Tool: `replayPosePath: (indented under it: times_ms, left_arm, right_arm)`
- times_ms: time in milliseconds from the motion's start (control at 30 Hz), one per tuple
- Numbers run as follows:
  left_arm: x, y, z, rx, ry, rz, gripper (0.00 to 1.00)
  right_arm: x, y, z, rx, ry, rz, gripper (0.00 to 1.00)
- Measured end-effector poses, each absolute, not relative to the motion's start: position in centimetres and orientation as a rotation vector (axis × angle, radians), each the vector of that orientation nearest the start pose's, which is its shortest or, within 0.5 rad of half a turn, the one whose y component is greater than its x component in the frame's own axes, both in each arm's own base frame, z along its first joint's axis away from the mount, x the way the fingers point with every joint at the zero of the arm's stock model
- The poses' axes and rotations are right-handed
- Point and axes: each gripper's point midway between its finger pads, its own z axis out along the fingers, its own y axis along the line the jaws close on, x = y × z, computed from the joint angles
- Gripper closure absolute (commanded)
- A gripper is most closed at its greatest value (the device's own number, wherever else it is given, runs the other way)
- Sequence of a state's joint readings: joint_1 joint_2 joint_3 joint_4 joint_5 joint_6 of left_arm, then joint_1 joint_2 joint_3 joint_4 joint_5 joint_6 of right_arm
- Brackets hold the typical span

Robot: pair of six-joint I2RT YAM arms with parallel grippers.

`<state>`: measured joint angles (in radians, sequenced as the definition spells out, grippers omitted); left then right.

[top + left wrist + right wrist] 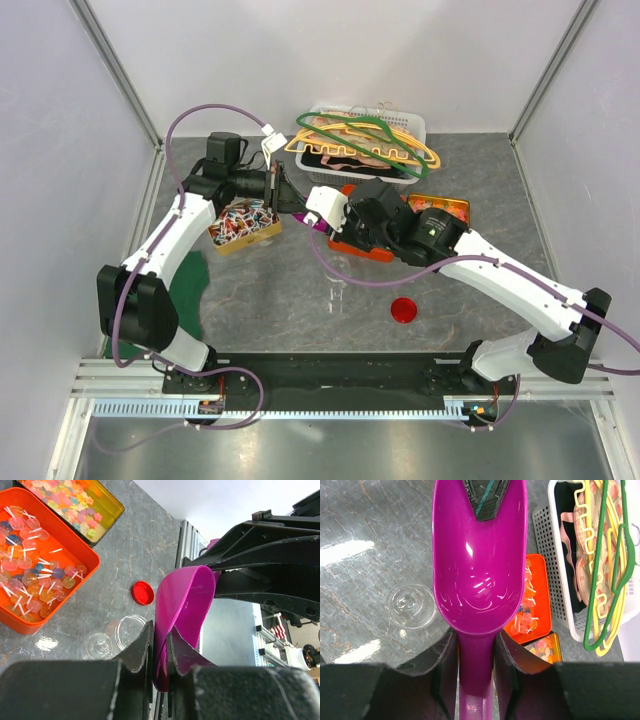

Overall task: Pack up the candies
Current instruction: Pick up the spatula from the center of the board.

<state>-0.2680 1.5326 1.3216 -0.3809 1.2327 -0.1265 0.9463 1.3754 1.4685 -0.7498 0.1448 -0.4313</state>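
Magenta scoop (pixel 480 565) is empty, gripped at both ends: left end effector (pixel 160 647) nips its rim, right end effector (pixel 476 647) clamps the handle. Candies (pixel 240 221) sit in their tin (pixel 250 244); jar (pixel 411 606) empty, lid (pixel 404 310) off. We reckon packing's barely begun.

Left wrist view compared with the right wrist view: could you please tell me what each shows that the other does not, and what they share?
Only the left wrist view shows the small round red lid on the table. Only the right wrist view shows the white plastic basket of green and yellow coat hangers. Both show the magenta plastic scoop, the clear glass jar, the orange tray of lollipops and the yellow tin of sweets.
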Motion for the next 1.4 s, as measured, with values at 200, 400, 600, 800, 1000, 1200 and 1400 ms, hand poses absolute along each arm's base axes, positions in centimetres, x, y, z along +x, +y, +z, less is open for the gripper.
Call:
replayPosePath:
  times_ms: [200, 400, 600, 800, 1000, 1200, 1400]
  left_arm:
    - [29.0, -25.3, 27.8, 0.868, 1.871, -1.543, 0.88]
    - [29.1, -25.3, 27.6, 0.854, 1.895, -1.533, 0.45]
    - [29.3, -25.0, 27.9, 0.838, 1.912, -1.519, 0.37]
    - [30.7, -23.3, 28.3, 0.778, 1.919, -1.480, 0.37]
    - [31.7, -22.6, 28.0, 0.728, 1.951, -1.422, 0.37]
    - [32.6, -22.2, 28.4, 0.694, 1.975, -1.359, 0.37]
    - [32.9, -22.0, 28.3, 0.679, 1.991, -1.343, 0.37]
  right_arm:
    - [25.8, 28.1, 27.5, -1.337, 1.779, 0.105, 1.00]
    - [26.3, 28.6, 28.1, -1.306, 1.751, 0.099, 1.00]
    - [26.8, 29.4, 29.2, -1.267, 1.709, 0.112, 1.00]
    - [27.1, 29.4, 29.3, -1.243, 1.698, 0.102, 1.00]
    - [26.8, 28.9, 29.4, -1.239, 1.693, 0.105, 1.00]
    - [26.5, 28.7, 29.8, -1.232, 1.683, 0.111, 1.00]
    - [26.4, 28.6, 30.0, -1.228, 1.677, 0.118, 1.00]
